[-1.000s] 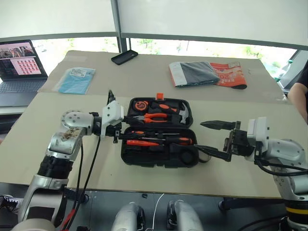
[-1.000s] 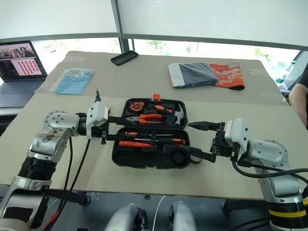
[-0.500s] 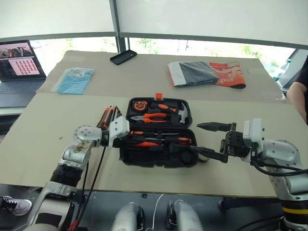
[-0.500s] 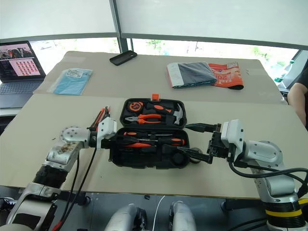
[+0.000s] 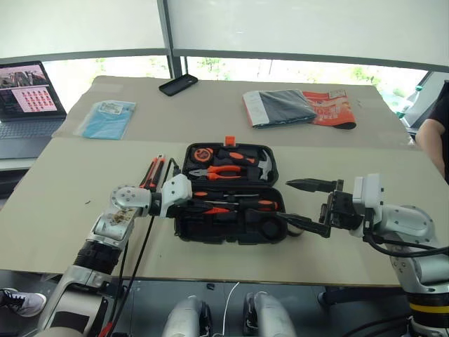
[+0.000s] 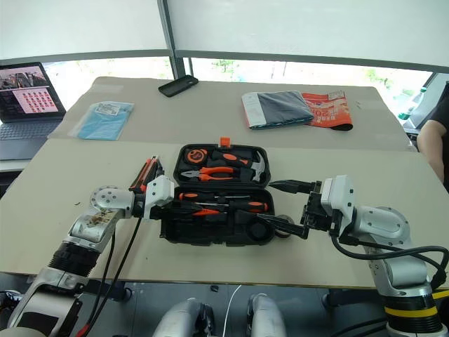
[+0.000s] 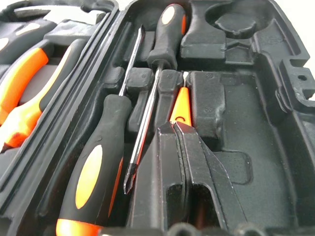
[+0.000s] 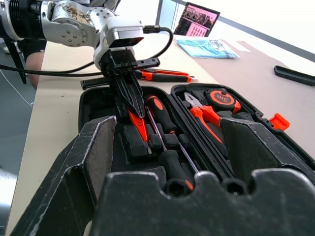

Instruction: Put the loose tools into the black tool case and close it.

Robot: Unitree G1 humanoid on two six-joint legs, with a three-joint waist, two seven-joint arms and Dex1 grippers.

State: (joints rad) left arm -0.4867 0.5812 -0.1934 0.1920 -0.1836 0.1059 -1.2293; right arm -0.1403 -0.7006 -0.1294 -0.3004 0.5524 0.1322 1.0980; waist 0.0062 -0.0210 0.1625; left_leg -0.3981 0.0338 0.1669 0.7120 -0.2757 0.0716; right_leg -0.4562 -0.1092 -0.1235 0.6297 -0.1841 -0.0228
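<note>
Case: black tool case [image 5: 231,203] was seen lying open at the near edge of the desk [image 5: 63,189], lid half toward the window, tray half toward the robot.
Lid half: pliers [image 5: 224,170], hammer [image 5: 261,163] and tape measure [image 5: 203,152] were seen seated in their slots.
Tray half: two screwdrivers [image 7: 96,172] were laid side by side, handles pointing opposite ways; a slim orange tool [image 7: 181,105] was seen lying in the slot next to them.
Left pincer: left pincer [image 8: 129,96] was pressed shut, tips down on the slim orange tool; whether the tool was pinched or only pushed could not be told.
Right pincer: right pincer [image 5: 303,205] was held wide apart with nothing in it, level with the case's right end.
Loose on desk: an orange-and-black tool [image 5: 153,173], likely the utility knife, was left just beside the case's left edge; something small lay behind the case's near right corner, not identified.
Step judged: slim tool being seated.
Done well: pressure would best be kept straight down along the slot, so the neighbouring screwdriver shaft is not nudged out.
Risk: a tool left proud would likely stop the lid from latching.
</note>
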